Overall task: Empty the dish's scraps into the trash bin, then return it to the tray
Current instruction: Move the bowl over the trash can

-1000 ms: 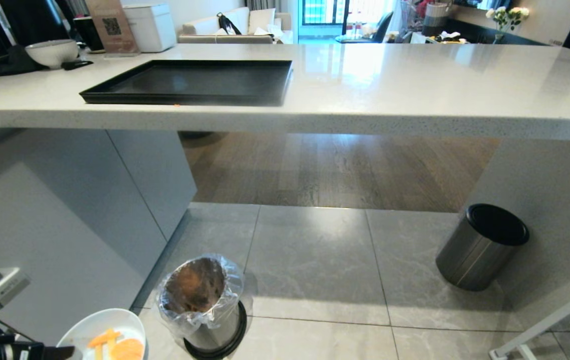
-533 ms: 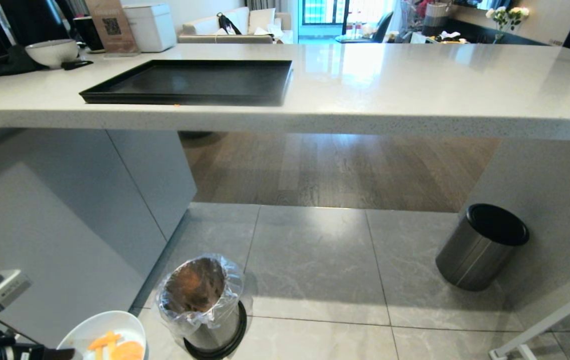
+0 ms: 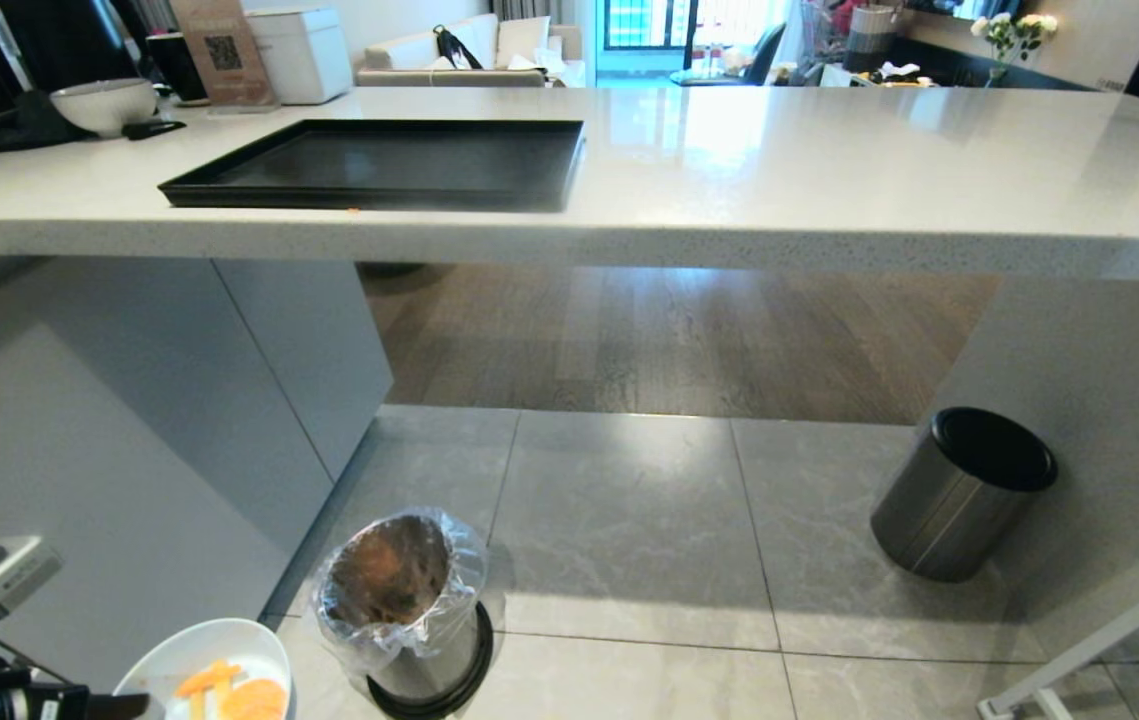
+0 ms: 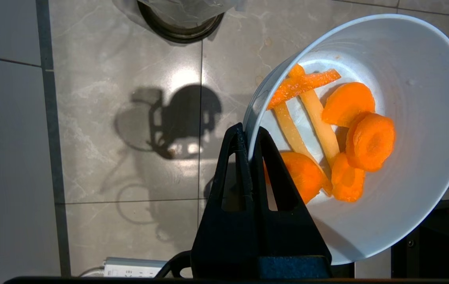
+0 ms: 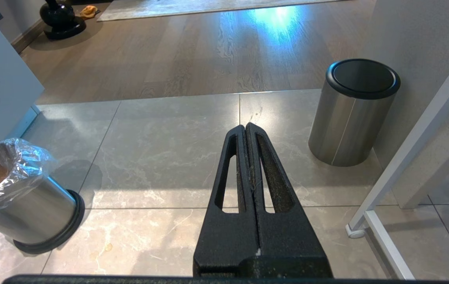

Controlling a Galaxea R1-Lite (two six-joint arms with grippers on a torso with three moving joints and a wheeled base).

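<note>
**Dish held high beside the lined bin, scraps still inside**

The dish [image 4: 386,205] sat tilted in the left gripper [image 4: 250,136], whose two black fingers were pinched tight on its rim, one outside the wall and one inside. The scraps [image 4: 350,130], round orange slices and a few pale yellowish strips, lay against the white inner wall of the bowl. In the head view the dish [image 3: 194,655] showed at the lower left corner, high over the tiled floor [image 3: 629,530] and just beside the trash bin [image 3: 399,610], not over its mouth. The bin stood upright on the floor, its crinkled clear liner folded over the rim and its inside brownish-orange.

Up on the bench [image 3: 829,170] the tray [image 3: 379,165] lay flat near the front edge, with nothing on it. A greyish-white bowl [image 3: 104,103] stood farther left on the bench. A brushed-steel bin [image 3: 959,495] with a black top stood on the floor well to the right.

The right gripper [image 5: 248,130] hung over the floor tiles between the two bins, its fingers pressed together on nothing.
</note>
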